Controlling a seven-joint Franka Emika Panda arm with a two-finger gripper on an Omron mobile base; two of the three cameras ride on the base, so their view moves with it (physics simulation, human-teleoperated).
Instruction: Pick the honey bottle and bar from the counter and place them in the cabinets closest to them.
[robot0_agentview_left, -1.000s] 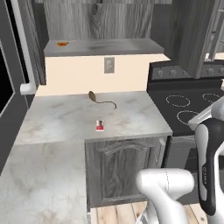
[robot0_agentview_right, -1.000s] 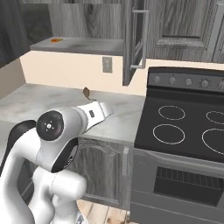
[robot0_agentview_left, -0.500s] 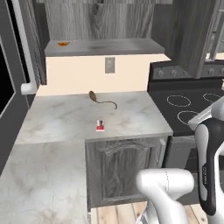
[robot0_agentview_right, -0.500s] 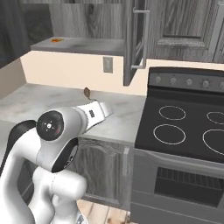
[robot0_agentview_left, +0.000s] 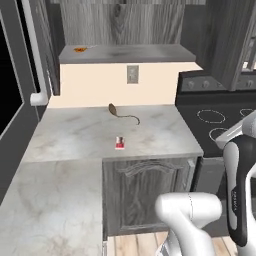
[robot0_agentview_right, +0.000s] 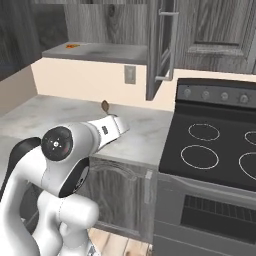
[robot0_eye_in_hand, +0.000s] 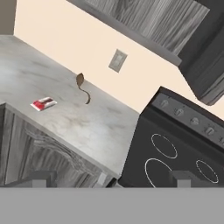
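Red and white, the bar (robot0_agentview_left: 120, 143) lies flat on the pale marbled counter (robot0_agentview_left: 75, 135), near its front edge and well apart from the brown teardrop thing with the thin tail (robot0_agentview_left: 116, 110), which sits farther back toward the wall. In the hand view the bar (robot0_eye_in_hand: 43, 103) shows to the left, with nothing touching it, so that half of the task looks not yet begun.

The honey bottle I cannot find on the counter. On the smooth shelf floor of the open upper cabinets (robot0_agentview_left: 150, 52), far left, there is a small orange spot (robot0_agentview_left: 79, 49); it looks flat and is too small to name for certain, so whether the bottle is already stowed cannot be told.

The gripper (robot0_eye_in_hand: 109, 178) hangs high in front of the counter, short of its front edge, its fingertips (robot0_eye_in_hand: 40, 178) spread wide apart with nothing between them. By my judgement, the bar still has to be reached, lifted and set in the cabinet above it.
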